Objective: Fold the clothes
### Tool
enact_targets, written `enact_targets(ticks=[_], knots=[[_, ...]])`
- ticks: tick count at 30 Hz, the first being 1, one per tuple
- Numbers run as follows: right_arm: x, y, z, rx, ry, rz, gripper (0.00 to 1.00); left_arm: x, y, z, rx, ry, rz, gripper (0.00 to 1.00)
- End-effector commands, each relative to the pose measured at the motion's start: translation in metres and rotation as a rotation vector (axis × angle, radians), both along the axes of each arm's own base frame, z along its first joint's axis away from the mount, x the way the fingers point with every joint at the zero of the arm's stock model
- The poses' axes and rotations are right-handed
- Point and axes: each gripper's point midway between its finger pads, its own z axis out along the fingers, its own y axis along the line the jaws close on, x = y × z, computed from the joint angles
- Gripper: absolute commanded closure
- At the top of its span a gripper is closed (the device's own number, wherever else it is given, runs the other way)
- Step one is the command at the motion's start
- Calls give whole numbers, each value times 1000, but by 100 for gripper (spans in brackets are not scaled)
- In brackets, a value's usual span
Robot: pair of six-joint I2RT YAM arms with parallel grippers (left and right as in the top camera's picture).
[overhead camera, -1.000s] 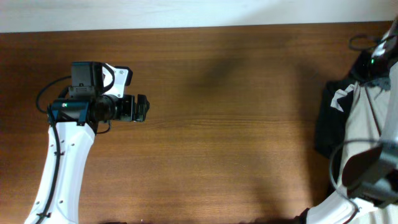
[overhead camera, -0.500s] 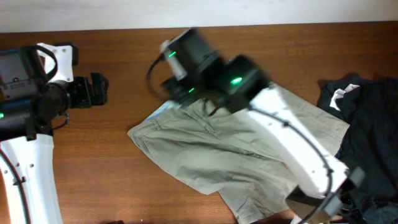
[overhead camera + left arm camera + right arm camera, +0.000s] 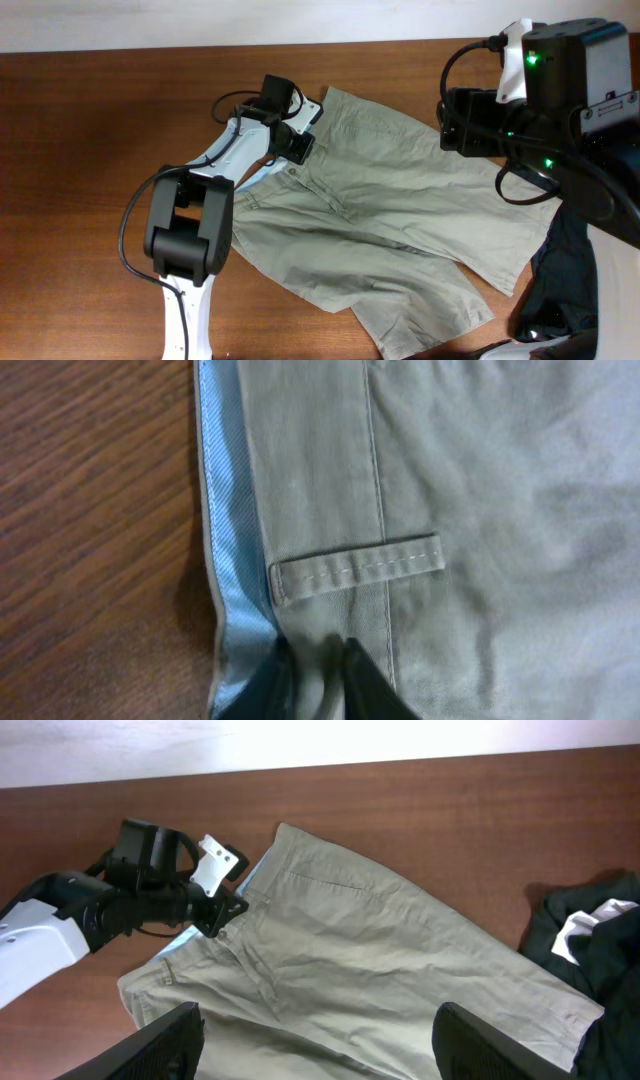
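Left gripper (image 3: 300,148): at the waistband of the shorts (image 3: 400,210), upper centre-left of the overhead view. In the left wrist view the two dark fingers (image 3: 372,685) rise from the bottom edge, drawn close together with a narrow fold of waistband cloth pinched between them. The blue lining (image 3: 225,510) runs down the frame just left of the fingers. A belt loop (image 3: 355,567) lies across the band just above them. Bare table (image 3: 90,510) fills the left side of that view.

Shorts: khaki, spread flat on the table (image 3: 100,150) across the centre of the overhead view. The waistband is toward the upper left and the leg hems toward the lower right. The cloth is creased, not folded. The right wrist view shows the same lay: shorts (image 3: 380,960) across the middle, left gripper (image 3: 222,915) at the waist edge.

Right gripper (image 3: 315,1010): held high above the shorts. Its fingers (image 3: 165,1040) sit at the two bottom corners of its own view, spread wide with nothing between them. My right arm (image 3: 560,90) fills the upper right of the overhead view.

Dark garment (image 3: 590,950) with a white label (image 3: 580,930): at the right edge of the right wrist view, beside the leg hems. Overhead, it (image 3: 550,290) shows at the lower right, partly under my right arm.
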Motion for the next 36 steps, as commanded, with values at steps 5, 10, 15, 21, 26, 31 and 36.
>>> enact_targets(ticks=[5, 10, 15, 21, 26, 31, 36], knots=[[8, -3, -8, -12, 25, -33, 23, 17, 186, -44, 392, 90, 492, 100], [43, 8, -62, -75, 194, -35, 23, 14, 325, 23, 246, 173, 786, 100], [84, 27, -178, -171, 536, 16, 21, 15, 340, 174, 215, -67, 818, 81], [72, 13, -355, -150, 1081, 129, 31, -73, 302, 317, 110, -231, 796, 34], [43, 43, -411, 31, 1157, 280, 40, -102, 291, 293, 100, -56, 820, 34], [79, 18, -408, 12, 1045, 186, 96, -110, 285, 280, 85, 11, 807, 34], [128, -51, -350, 81, 902, 3, 54, -122, 282, 244, 103, 130, 801, 28]])
